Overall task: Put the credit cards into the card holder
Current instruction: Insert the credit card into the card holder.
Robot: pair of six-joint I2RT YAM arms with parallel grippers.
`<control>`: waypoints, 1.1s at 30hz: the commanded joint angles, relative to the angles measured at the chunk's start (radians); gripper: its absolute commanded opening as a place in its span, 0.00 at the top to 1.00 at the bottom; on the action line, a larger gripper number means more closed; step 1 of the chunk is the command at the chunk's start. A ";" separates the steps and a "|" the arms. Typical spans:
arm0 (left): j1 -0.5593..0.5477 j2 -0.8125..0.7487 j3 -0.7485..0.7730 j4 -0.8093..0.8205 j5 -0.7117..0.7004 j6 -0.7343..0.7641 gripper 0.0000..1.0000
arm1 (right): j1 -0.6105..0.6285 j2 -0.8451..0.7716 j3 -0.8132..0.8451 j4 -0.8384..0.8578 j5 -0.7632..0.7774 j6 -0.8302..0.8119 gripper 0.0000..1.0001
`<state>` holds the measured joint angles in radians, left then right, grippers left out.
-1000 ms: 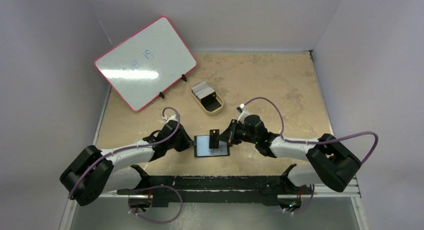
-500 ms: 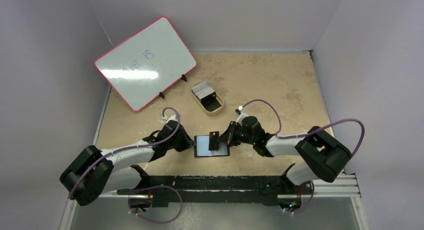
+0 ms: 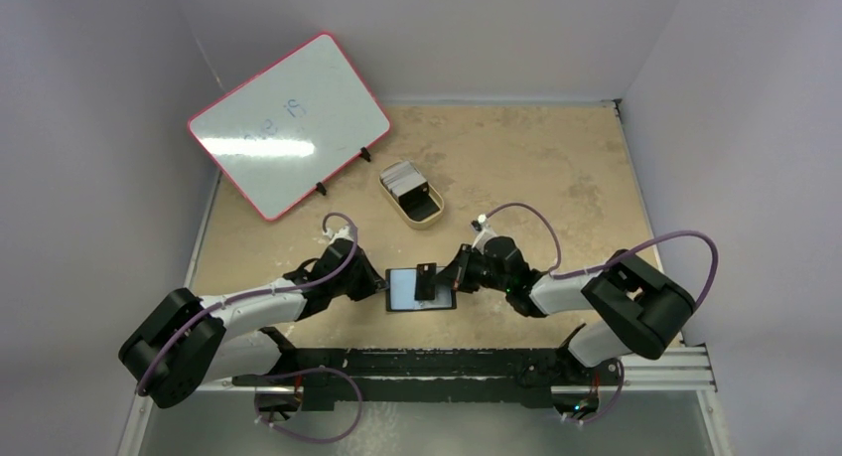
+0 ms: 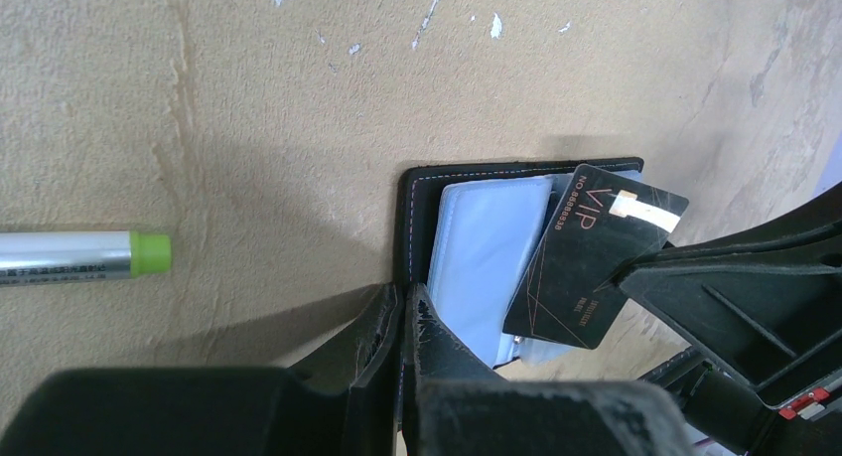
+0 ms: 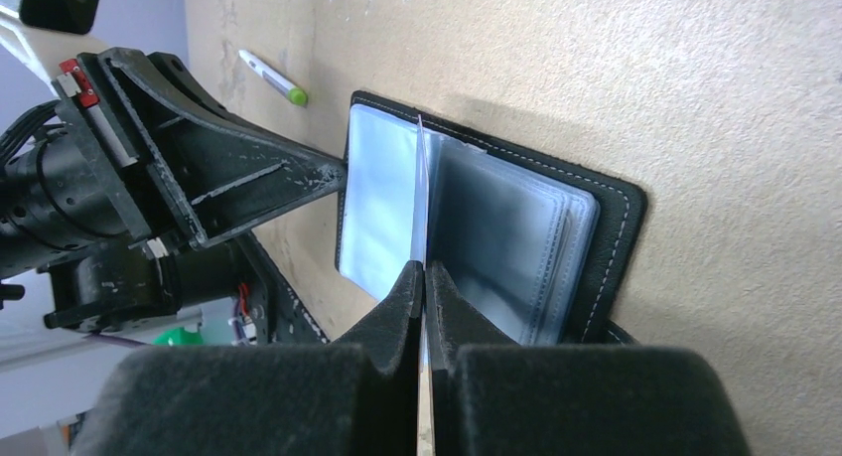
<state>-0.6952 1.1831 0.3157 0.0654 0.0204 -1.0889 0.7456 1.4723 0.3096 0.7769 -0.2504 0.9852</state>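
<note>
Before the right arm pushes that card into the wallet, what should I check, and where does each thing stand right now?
1. The wallet lies open: ok.
2. The left fingers are shut on the wallet's edge: ok.
3. The right fingers are shut on the black card: ok.
4. The card stands over the wallet's clear pockets: ok.
5. The card's leading edge is inside a pocket: cannot tell.
6. The pen lies apart from the wallet: ok.

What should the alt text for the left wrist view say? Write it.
An open black wallet lies on a tan table, its edge pinched by the left gripper at the bottom. The right gripper holds a black card tilted over its pale blue inside; a silver pen lies far left.
</note>
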 commanded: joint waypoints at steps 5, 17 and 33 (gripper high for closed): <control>-0.003 0.003 -0.017 0.013 -0.014 0.003 1.00 | 0.019 0.050 -0.025 0.154 -0.039 0.072 1.00; -0.002 -0.004 -0.018 0.005 -0.020 0.003 1.00 | 0.031 0.050 -0.033 0.060 -0.024 0.099 1.00; -0.003 -0.011 -0.017 0.000 -0.017 0.002 1.00 | 0.031 0.082 -0.025 0.072 -0.030 0.128 1.00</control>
<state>-0.6952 1.1824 0.3122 0.0723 0.0200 -1.0893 0.7723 1.5230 0.2691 0.8265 -0.2790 1.1103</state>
